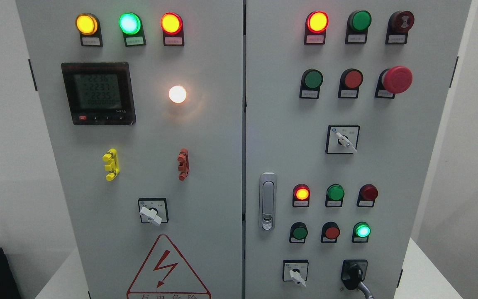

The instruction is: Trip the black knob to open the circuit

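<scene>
black knob (353, 275) at cabinet's (206, 166) btm right, untouched; no robot hands in view.

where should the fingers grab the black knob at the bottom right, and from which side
Pinch the raised black grip bar of the black knob, fingers on its two flat sides, coming straight at the cabinet door. The bar stands proud of its square plate and tilts slightly, lower end down-left, so angle the fingers to match.
</scene>
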Robot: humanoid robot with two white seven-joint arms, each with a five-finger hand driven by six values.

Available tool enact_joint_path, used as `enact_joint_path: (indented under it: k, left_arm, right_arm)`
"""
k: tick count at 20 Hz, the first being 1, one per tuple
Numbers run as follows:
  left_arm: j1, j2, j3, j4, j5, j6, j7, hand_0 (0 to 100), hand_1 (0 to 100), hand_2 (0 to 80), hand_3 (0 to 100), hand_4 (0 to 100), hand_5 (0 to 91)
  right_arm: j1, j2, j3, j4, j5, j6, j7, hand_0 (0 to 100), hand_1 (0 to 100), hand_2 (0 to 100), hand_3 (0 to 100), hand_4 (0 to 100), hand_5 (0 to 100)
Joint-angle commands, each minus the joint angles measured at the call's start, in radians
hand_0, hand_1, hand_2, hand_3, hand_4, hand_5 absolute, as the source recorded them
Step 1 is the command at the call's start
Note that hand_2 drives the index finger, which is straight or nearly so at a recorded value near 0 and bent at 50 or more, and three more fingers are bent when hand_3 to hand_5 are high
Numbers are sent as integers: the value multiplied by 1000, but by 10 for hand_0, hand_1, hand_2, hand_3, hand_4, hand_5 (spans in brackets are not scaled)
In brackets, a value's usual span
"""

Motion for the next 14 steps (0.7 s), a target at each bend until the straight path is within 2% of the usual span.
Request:
enact_joint_path:
  k: [1, 14]
  left_arm:
    - [0, 0, 1, -16, 0, 0, 1, 120, 389, 0, 0, 0, 0]
    - [0, 0, 1, -16, 0, 0, 1, 120, 389, 0, 0, 0, 0]
  right_arm:
    - [2, -13, -9, 7, 0, 5, -7, 0, 0, 69, 1000, 1000, 1000]
    - [9, -23, -16, -4, 0, 2, -7, 0, 0, 46, 1000, 1000, 991]
